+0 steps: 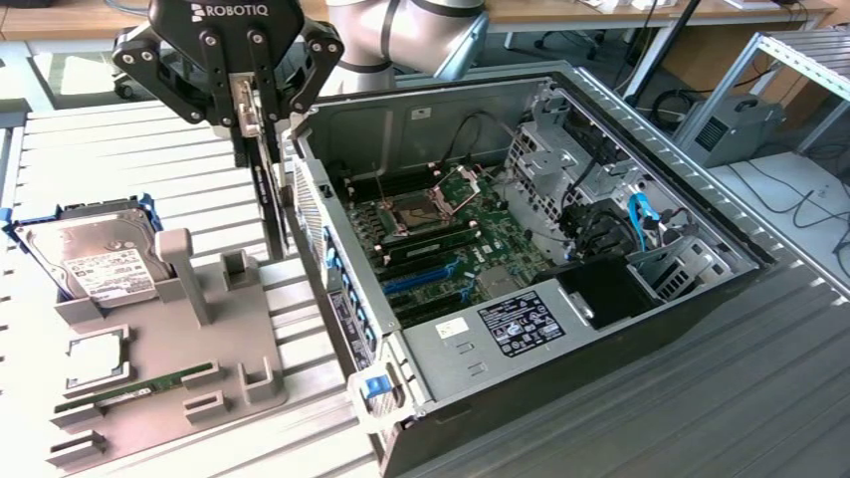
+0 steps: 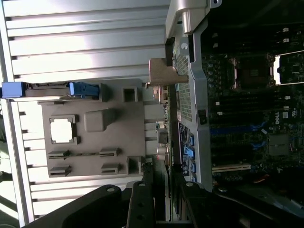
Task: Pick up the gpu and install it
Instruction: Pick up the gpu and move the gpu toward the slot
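Note:
My gripper (image 1: 250, 121) is shut on the gpu (image 1: 273, 199), which hangs edge-on straight down from the fingers as a thin dark card. It is lifted above the grey holder fixture (image 1: 173, 339), just outside the perforated side wall of the open computer case (image 1: 348, 299). In the wrist view the gpu (image 2: 166, 128) runs away from my gripper (image 2: 167, 190) along that wall, its silver end bracket (image 2: 159, 71) at the far end. The motherboard (image 1: 459, 244) with its blue slots (image 1: 422, 281) lies inside the case beside the card.
On the fixture stand a hard drive (image 1: 94, 261) in a blue caddy, a green memory stick (image 1: 139, 386) and a square chip (image 1: 96, 360). The case holds cables and a drive cage (image 1: 624, 229). Slatted metal table (image 1: 691, 398) surrounds everything.

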`<state>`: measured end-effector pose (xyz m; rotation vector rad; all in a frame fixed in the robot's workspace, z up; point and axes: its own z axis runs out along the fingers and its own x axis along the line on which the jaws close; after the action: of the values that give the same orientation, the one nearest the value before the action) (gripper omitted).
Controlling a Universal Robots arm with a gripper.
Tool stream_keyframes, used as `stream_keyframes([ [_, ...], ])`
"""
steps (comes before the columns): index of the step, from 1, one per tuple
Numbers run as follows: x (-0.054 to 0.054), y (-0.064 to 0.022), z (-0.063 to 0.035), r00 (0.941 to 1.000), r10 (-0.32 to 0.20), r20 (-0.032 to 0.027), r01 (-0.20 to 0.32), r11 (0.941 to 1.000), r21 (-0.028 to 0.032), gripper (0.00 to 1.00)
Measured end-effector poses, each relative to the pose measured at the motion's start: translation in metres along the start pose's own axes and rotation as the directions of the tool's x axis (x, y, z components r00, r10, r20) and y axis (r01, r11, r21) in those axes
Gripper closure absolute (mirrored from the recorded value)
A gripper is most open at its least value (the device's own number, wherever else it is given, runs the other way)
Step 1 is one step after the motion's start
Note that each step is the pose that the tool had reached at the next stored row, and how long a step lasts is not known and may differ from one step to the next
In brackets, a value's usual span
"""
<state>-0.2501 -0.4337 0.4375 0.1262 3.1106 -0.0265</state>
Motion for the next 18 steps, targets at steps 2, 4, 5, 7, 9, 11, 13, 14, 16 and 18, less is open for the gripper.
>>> stream_keyframes([
  [2,-0.001,0.0,0.0001,1.0,0.0,0.0001,0.0,1.0,0.0001,0.73],
  [4,-0.001,0.0001,0.0002,1.0,0.0,0.0001,0.0,1.0,0.0004,0.73],
  [5,-0.001,0.0001,0.0002,1.0,0.0,0.0001,0.0,1.0,0.0005,0.73],
  [7,-0.002,0.0002,0.0004,1.0,0.0,0.0001,0.0,1.0,0.0008,0.73],
  [9,-0.003,0.0002,0.0004,1.0,0.0,0.0001,0.0,1.0,0.0011,0.73],
  [11,-0.004,0.0003,0.0006,1.0,0.0,0.0001,0.0,1.0,0.0014,0.73],
  [13,-0.005,0.0004,0.0007,1.0,0.0,0.0001,0.0,1.0,0.0018,0.73],
  [14,-0.006,0.0005,0.0008,1.0,0.0,0.0002,0.0,1.0,0.0021,0.73],
  [16,-0.008,0.0007,0.0012,1.0,0.0,0.0002,0.0,1.0,0.0027,0.73],
  [18,-0.013,0.0011,0.0017,1.0,0.0,0.0003,0.0,1.0,0.0037,0.73],
])
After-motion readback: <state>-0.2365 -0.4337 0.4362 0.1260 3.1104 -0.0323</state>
